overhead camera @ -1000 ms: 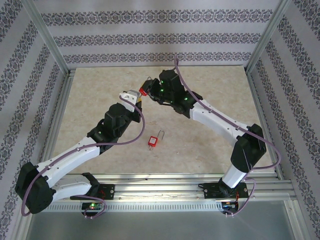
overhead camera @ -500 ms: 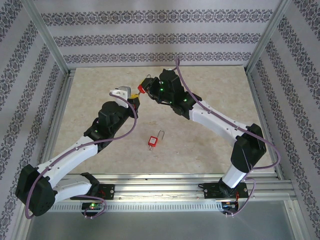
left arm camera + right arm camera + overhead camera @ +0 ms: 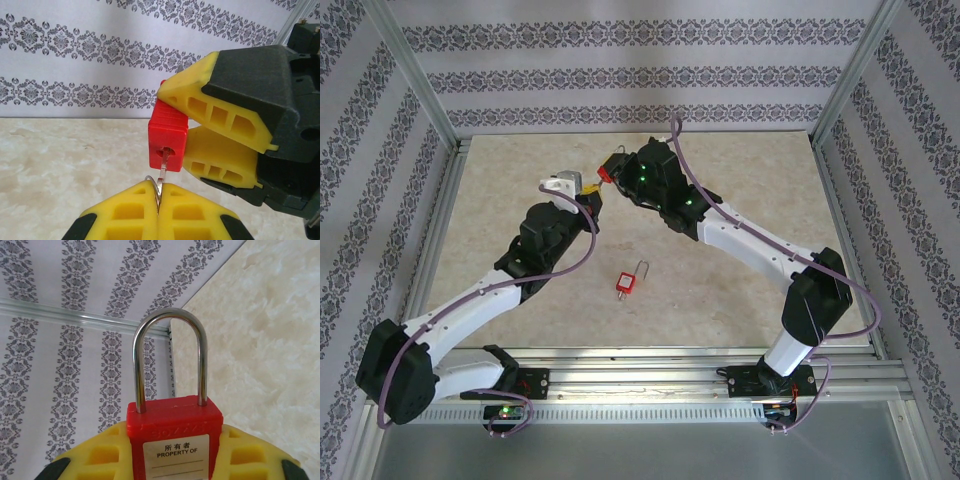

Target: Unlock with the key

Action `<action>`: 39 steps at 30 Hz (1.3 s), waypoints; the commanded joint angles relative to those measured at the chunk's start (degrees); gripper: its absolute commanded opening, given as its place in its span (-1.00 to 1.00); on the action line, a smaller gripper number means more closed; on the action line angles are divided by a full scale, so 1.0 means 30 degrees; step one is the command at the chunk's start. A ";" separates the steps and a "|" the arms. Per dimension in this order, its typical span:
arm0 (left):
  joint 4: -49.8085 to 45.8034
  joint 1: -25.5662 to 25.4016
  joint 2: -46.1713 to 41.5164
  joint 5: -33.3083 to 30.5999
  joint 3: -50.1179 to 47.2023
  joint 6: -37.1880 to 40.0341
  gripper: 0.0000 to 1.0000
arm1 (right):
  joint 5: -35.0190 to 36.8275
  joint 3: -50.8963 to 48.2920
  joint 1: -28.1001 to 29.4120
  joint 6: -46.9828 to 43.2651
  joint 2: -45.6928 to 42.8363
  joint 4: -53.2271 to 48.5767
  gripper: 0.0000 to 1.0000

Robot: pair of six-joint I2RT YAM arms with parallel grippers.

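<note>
Right gripper clamps the red padlock in mid-air over the far middle of the table, keyhole facing the left gripper, whose closed jaws pinch the key, tip in the keyhole, seemingly ready to turn.

The red padlock carries a white label on its face, printed in black with "所有者" above "PROPERTY OF" and blank ruled lines below. The raised lettering just above the label is too faint to read.

Red matt plastic padlock, polished metal shackle, matt marbled table
</note>
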 commanded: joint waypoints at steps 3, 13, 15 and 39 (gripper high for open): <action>-0.0073 -0.0105 0.0395 0.1291 0.1957 0.1839 -1.00 | -0.3733 0.0398 0.2208 0.0114 0.0071 0.0270 -1.00; -0.2797 -0.1326 0.1091 0.0173 0.3538 0.7136 -1.00 | -0.4628 0.1093 0.2313 0.0193 0.0896 -0.0335 -1.00; -0.3072 -0.1392 0.1282 -0.0309 0.3665 0.7971 -1.00 | -0.4880 0.1260 0.2297 0.0281 0.1033 -0.0274 -1.00; 0.1169 0.1414 -0.0551 0.5379 0.1785 0.1313 -1.00 | -0.5217 0.0917 0.2664 -0.0181 0.0233 -0.0153 -1.00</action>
